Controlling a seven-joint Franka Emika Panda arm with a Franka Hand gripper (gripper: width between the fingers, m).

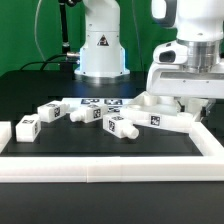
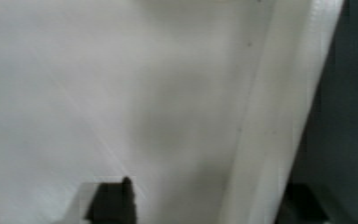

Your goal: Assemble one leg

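Note:
Several white legs with black-and-white tags lie on the dark table: one at the exterior view's left, two nearer the middle, and one in front of the tabletop. The large white tabletop lies at the exterior view's right. My gripper hangs low right over it. In the wrist view the tabletop's flat white face fills the picture and its raised rim runs between my fingertips. My gripper is open, straddling the rim, and holds no leg.
The marker board lies flat behind the legs. A white rail borders the table's front, with a corner piece at the exterior view's right. The robot's base stands at the back.

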